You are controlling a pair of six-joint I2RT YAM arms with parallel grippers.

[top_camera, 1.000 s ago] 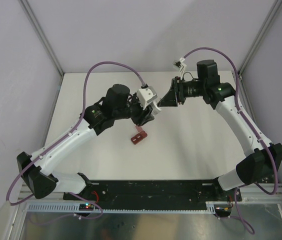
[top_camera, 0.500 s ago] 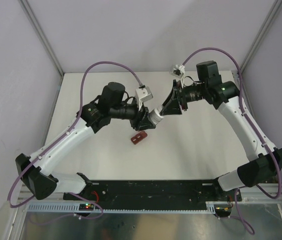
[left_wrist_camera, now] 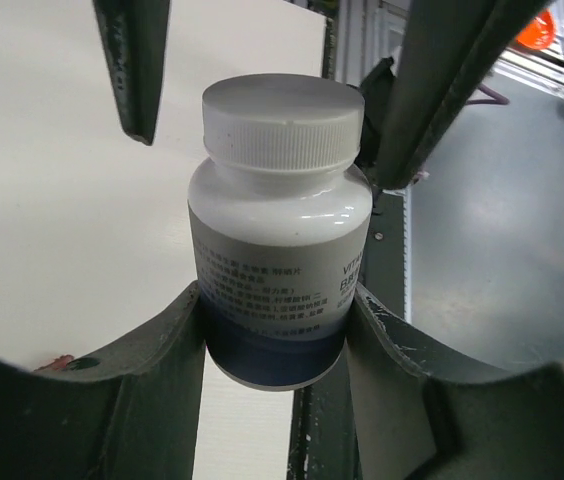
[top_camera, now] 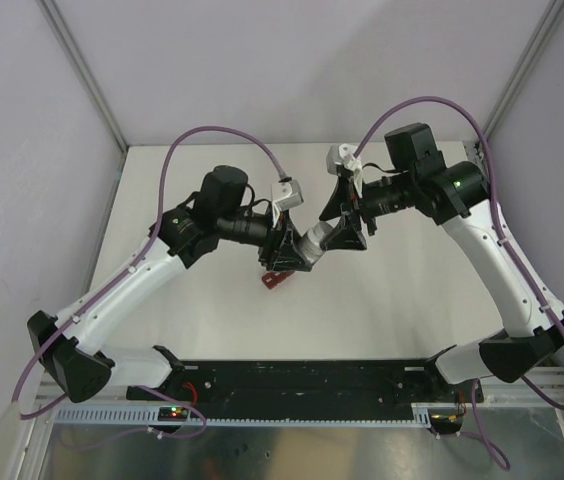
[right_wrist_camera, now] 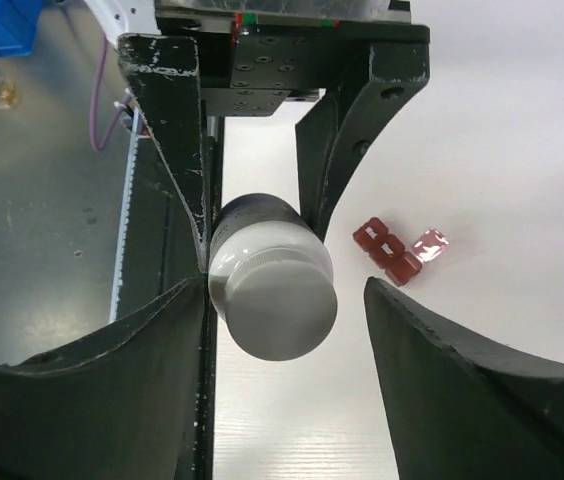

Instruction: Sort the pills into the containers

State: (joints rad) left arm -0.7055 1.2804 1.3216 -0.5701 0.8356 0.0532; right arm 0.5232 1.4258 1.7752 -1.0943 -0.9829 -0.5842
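Pinching the bottle (left_wrist_camera: 277,200) by its body, left fingers (left_wrist_camera: 152,370) clamp tight; right fingers (right_wrist_camera: 442,370) spread around its white cap; red pill box (right_wrist_camera: 392,250) lies on the worktop (right_wrist_camera: 502,130) below, touching neither.

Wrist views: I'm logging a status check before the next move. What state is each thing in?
White-capped bottle: capped, gripped at its base.
Left end effector: shut on the bottle.
Right end effector: open, fingers either side of the cap.
Dark red pill box: not held, one lid apparently flipped open.
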